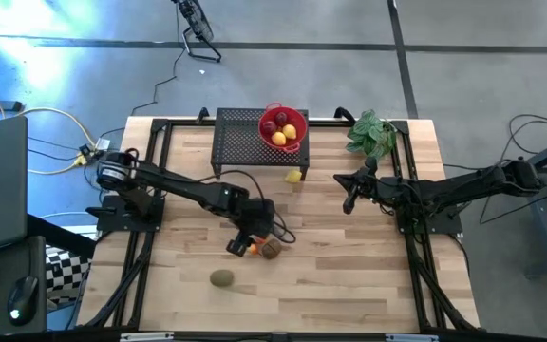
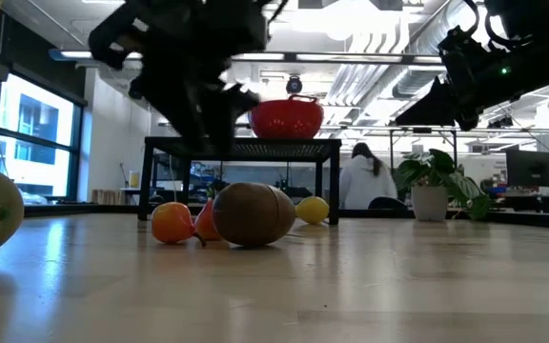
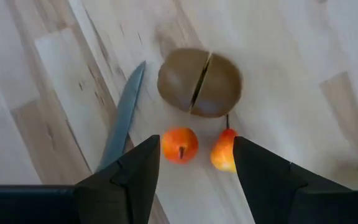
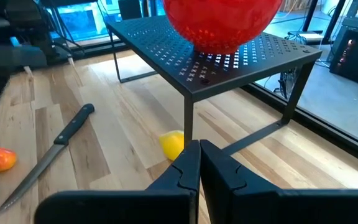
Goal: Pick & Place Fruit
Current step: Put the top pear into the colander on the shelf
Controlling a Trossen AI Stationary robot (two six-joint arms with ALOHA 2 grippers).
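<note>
**Where we find things on the table**

From table centre we see the bowl (image 1: 283, 125) on the rack (image 1: 245, 141) at 12 o'clock, 1 lemon (image 1: 294, 175) before it, plant (image 1: 371, 133) at 2, a kiwi (image 1: 221, 278) at 7.

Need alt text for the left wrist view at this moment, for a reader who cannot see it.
The left gripper hovers open over two small orange fruits on the wooden table, one between its fingers. Beyond them lies a brown kiwi with a slit across it, and a knife blade beside it.
</note>
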